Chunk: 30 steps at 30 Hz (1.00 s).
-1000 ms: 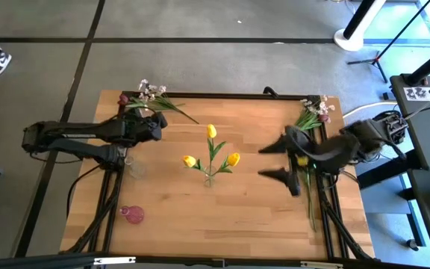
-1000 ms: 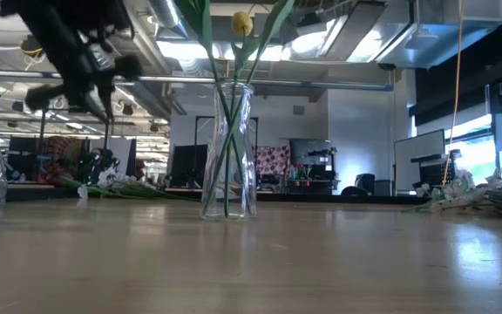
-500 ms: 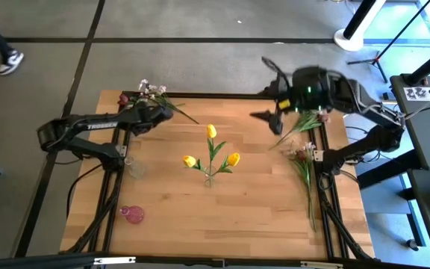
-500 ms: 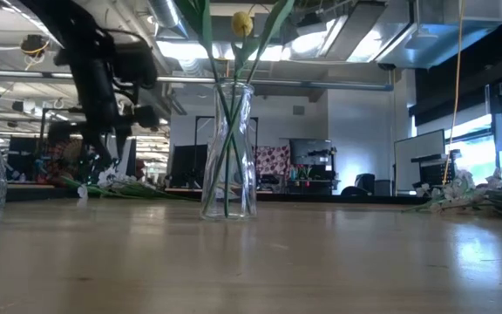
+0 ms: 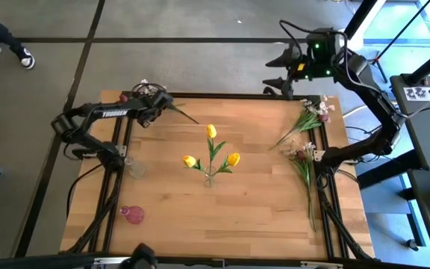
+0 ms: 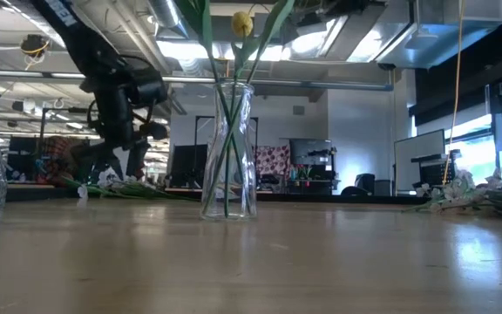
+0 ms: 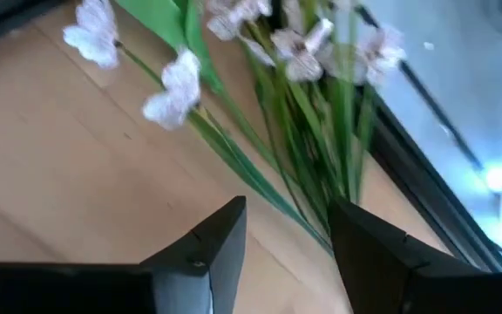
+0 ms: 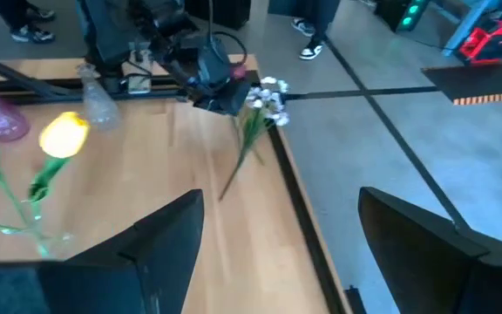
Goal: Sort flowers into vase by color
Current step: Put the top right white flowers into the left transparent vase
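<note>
White-pink flowers (image 5: 149, 93) lay at the table's (image 5: 170, 217) eleven o'clock, with the left gripper (image 5: 157, 107) open over their stems. At one o'clock, the right gripper (image 5: 284, 71) hung open and empty.

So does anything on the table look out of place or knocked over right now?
Nothing looks knocked over. The clear vase stands upright with three yellow tulips in it. White-pink sprays lie loose at the far left corner under the left gripper, and more flowers lie along the right edge, unsorted.
</note>
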Available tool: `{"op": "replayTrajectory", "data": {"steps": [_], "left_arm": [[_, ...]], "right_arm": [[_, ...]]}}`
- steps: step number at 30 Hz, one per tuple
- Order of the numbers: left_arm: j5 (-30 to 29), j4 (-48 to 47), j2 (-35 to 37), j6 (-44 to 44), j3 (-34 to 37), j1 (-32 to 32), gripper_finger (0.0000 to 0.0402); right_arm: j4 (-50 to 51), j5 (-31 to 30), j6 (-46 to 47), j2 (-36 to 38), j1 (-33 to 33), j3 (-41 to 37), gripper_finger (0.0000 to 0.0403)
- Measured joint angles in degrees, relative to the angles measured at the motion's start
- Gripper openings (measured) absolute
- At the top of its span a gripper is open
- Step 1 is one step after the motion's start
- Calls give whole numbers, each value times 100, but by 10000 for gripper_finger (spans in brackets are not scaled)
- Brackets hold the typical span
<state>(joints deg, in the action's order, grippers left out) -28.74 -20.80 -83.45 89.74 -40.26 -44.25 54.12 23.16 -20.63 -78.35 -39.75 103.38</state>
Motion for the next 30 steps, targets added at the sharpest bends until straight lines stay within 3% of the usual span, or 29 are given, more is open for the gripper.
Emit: {"op": "replayTrajectory", "data": {"steps": [9, 15, 18, 23, 26, 30], "left_arm": [[337, -109, -1150, 534, -615, -605, 156], [441, -249, -1280, 1187, -637, -825, 151], [443, -251, -1280, 1215, -635, -871, 118], [423, -245, -1275, 1202, -631, -825, 14], [470, -269, -1122, 1028, -620, -720, 4], [413, -271, -394, 427, -620, -230, 2]], "right_arm": [[342, 190, -66, 20, -312, -11, 303], [351, 216, -69, 2, -304, -11, 303], [341, 206, -65, -57, -304, -11, 303], [311, 202, -61, -131, -304, -11, 303], [309, 192, -64, -131, -304, -11, 303], [306, 192, -65, -132, -304, -11, 303]]}}
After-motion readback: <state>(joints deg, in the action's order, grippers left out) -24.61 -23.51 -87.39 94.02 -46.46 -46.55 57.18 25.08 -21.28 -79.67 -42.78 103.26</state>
